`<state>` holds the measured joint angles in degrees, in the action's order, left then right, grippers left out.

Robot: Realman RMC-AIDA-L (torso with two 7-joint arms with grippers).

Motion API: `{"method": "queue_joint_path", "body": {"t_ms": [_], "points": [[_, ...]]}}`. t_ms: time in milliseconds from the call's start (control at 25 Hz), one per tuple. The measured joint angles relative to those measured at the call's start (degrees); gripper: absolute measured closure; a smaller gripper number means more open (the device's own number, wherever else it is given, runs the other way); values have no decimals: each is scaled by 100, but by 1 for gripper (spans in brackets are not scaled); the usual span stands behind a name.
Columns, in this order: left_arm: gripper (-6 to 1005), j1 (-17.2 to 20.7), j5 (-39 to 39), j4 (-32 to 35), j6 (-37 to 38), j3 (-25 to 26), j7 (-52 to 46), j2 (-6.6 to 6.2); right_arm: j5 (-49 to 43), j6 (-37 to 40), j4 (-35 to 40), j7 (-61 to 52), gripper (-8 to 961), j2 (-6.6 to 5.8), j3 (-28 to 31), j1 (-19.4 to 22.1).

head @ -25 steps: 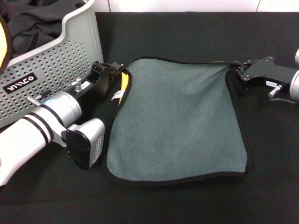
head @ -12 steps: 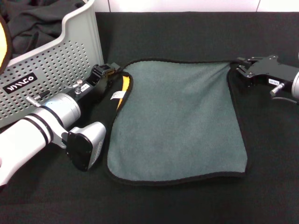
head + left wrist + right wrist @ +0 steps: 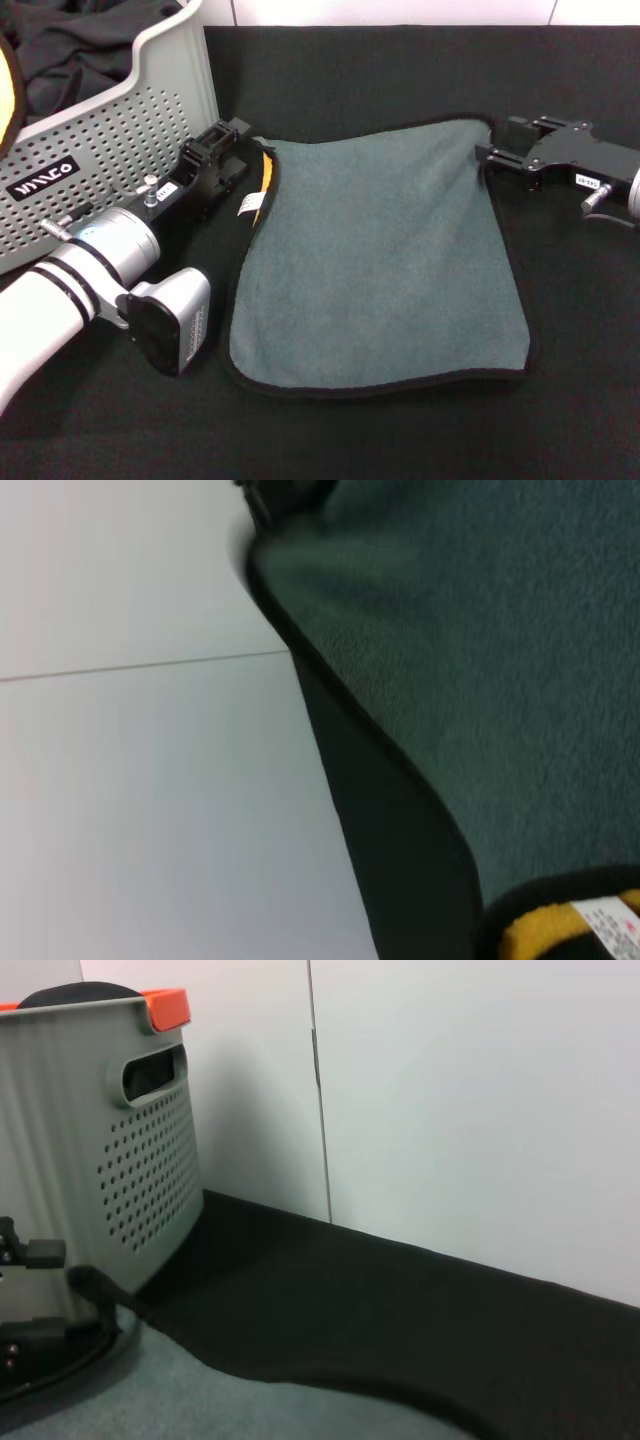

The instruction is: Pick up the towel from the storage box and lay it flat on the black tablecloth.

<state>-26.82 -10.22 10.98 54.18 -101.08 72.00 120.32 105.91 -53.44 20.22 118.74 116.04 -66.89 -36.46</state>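
Head view: towel [image 3: 385,260] lies grey side up on the black tablecloth [image 3: 400,70], mostly flat, out of the storage box [image 3: 110,130]. Its far-left corner is folded over, showing a yellow strip and white tag [image 3: 248,205]. Left hand [image 3: 232,150] sits at that corner, just beside the box wall; can't tell whether its fingers pinch the trim or are spread. Right hand [image 3: 492,150] sits at the far-right corner, fingers at the black trim, edge there slightly raised; pinch not confirmable either. Dark charcoal cloth [image 3: 70,40] is in the box. Left wrist view: grey fleece, black trim, yellow fold with tag [image 3: 610,920]. Right wrist view: box [image 3: 110,1140] upright, towel edge [image 3: 250,1400] on the tablecloth covering the worktop.
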Motion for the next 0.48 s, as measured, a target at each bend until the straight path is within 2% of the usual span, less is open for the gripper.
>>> {"method": "queue_joint_path", "body": {"t_ms": [120,320,480], "points": [[392,92,53,7,244,2,-5,-7,0,-122,254,14,481,-2,15,217],[388,295,99,39,656,2,-163,-8,70,-390,864,97,267,8,36,736],[390,485,100,58,987,-15,-766,10,295,-868,943,263,114,-36,50,944]]}}
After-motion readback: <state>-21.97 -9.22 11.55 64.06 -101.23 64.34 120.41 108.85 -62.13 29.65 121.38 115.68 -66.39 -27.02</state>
